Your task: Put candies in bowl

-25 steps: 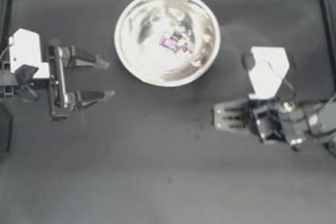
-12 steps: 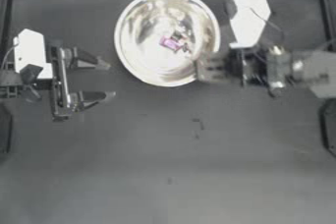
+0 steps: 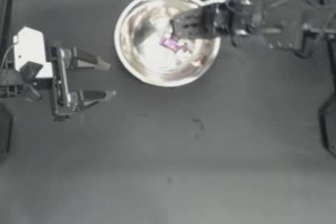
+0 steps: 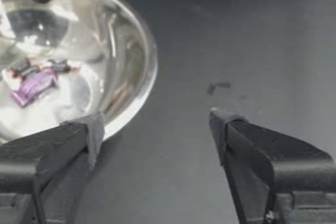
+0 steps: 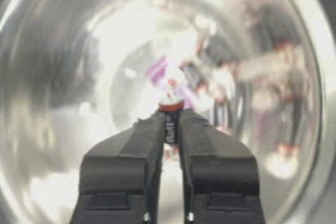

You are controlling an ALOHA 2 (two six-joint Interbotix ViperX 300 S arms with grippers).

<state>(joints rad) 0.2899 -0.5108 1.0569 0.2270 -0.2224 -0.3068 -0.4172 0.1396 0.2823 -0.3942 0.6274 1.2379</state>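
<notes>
- Hovering over the bowl [image 3: 134, 61], the biggest thing on the table [image 3: 197, 169], I treat its bright hollow as my target; it is the mark I place everything else by.
- My right gripper [image 3: 179, 24] reaches in above the bowl's inside, over the side nearest my right arm (the arm itself crosses the rim there).
- My left gripper [image 3: 108, 78] waits just outside the bowl on the opposite side, jaws spread wide with nothing between them.
- My right jaws are pinched tight on a dark-wrapped candy [image 5: 171, 104] with a red band and white end, its tip poking out past the fingertips.
- A pink-purple candy [image 3: 171, 44] already lies near the bowl's middle, with a few pale ones close beside it as far as I can tell.
- To do this well, I judge I should keep the tips inside the rim and low, then part the jaws slowly so the sweet drops onto the floor of the bowl without bouncing out.
</notes>
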